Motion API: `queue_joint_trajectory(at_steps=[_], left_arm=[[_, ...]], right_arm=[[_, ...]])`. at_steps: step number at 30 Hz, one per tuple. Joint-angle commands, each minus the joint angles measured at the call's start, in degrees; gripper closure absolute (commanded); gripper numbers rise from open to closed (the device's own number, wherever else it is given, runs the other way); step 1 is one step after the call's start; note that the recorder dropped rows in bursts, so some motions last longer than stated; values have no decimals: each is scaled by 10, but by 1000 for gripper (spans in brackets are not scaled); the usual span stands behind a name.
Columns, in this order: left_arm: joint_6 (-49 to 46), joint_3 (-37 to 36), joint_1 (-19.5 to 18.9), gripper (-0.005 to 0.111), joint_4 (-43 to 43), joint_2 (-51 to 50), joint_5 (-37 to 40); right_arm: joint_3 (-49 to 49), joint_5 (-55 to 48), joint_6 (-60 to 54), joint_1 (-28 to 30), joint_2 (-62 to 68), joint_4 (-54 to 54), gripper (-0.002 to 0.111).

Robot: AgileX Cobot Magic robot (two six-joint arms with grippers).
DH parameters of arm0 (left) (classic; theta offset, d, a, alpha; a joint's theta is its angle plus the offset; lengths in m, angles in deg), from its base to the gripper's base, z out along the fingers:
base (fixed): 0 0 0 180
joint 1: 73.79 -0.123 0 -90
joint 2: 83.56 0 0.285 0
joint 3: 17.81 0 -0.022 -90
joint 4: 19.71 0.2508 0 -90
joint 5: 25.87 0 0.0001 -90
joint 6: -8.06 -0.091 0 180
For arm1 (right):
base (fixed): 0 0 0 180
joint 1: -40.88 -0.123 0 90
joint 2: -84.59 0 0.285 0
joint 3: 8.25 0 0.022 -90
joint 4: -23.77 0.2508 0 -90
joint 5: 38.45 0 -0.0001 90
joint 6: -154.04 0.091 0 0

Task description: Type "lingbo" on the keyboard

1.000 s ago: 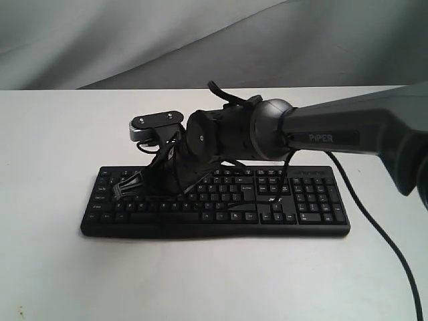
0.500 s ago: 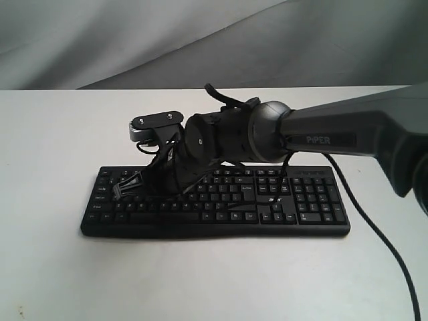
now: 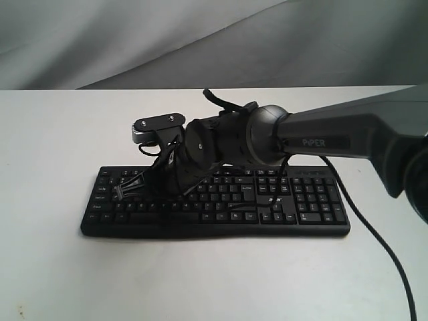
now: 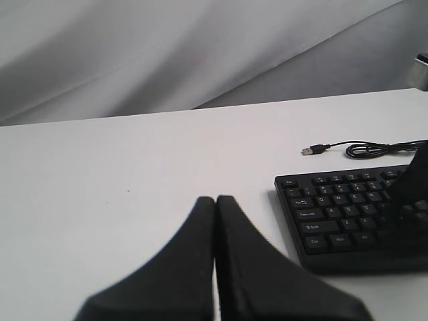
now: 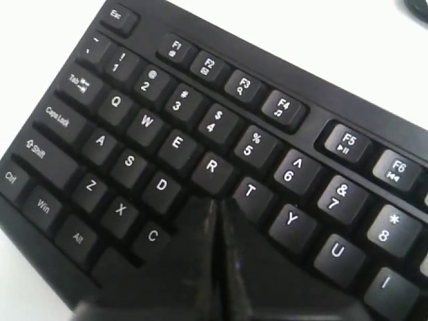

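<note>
The keyboard (image 3: 307, 200) lies flat in the middle of the desk (image 3: 53, 134), its long side parallel to the near edge and its legends upright to the exterior camera. That leaves every row open to a reach from above. The right arm (image 3: 321, 137) crosses the middle from the desk's right edge and slants down over the left half of the keys.

The right gripper (image 5: 215, 200) has its jaws pressed together and holds nothing. The two fingers make a single narrow point, probably so the tip can press one key without catching its neighbours. In the right wrist view that point sits just below R and T, hiding the keys under it. G, the fourth letter of "lingbo", is likely the target, so the task looks about half done. The pictures do not show whether the tip touches a key or hangs just above it.

The left gripper (image 4: 215, 199) is also closed tight and empty. It hovers over bare desk off the keyboard's left end, well clear of the working arm, and appears to be idle. The cable (image 4: 364, 148) lies loose behind the keyboard's far left corner, plug free on the desk, out of both arms' way.
</note>
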Motion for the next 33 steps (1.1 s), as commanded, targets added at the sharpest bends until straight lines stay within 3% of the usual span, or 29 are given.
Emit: queue_joint_trajectory(at_steps=[1,33], left_arm=[[2,-2,-1,106,-5,1,-3],[2,-2,-1,106,-5,1,-3]], right_arm=[[-2,7,19,2,-1,-23,108],[-2,-7,46,2,-26,-52,108]])
